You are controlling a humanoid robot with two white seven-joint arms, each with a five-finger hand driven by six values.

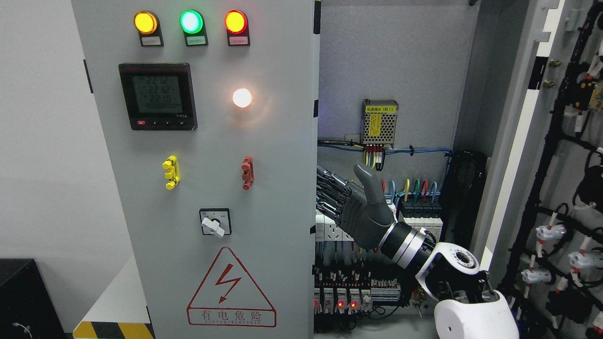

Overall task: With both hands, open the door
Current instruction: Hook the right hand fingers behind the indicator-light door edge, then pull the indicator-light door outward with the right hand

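From the head view, the cabinet's left door fills the left and middle of the frame, and its free edge runs top to bottom just right of centre. The right door already stands swung out at the far right, its inner face strung with black cabling. Between them the cabinet's interior is exposed.

The right hand comes up from the lower right on a white forearm and sits at the left door's edge, just right of centre. Its fingers are held together and reach behind the edge, with their tips hidden by the panel, while the thumb points upward; I cannot tell for sure whether they clamp the edge or merely rest against it. The left arm is nowhere in the frame.

My worry is what lies behind that hand. Coloured wires and rows of terminal blocks with red lights sit close by, so a slip off the thin edge could drive the knuckles into them. If the fingers are only hooked lightly, a pull could also slide free and leave the door where it is.
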